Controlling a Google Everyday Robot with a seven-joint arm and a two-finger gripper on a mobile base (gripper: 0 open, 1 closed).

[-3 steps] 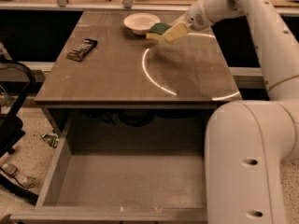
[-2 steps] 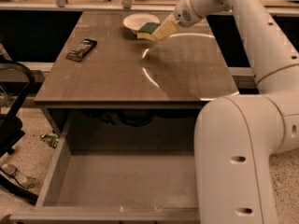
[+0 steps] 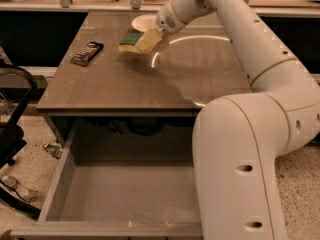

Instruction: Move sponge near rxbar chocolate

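Shifted left: gripper (image 3: 147,40) jaws clamp sponge (image 3: 129,42) over counter (image 3: 200,79). Bare surface separates it from rxbar chocolate (image 3: 87,53) by left edge.

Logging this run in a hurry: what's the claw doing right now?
Claw: closed on the small yellow sponge with a dark green top, above the far side of the brown wooden table, beside the white bowl.

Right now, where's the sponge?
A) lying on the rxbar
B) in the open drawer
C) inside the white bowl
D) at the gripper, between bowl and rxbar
D: the sponge is in the gripper over the tabletop, with the white bowl just behind it and the rxbar chocolate apart from it.
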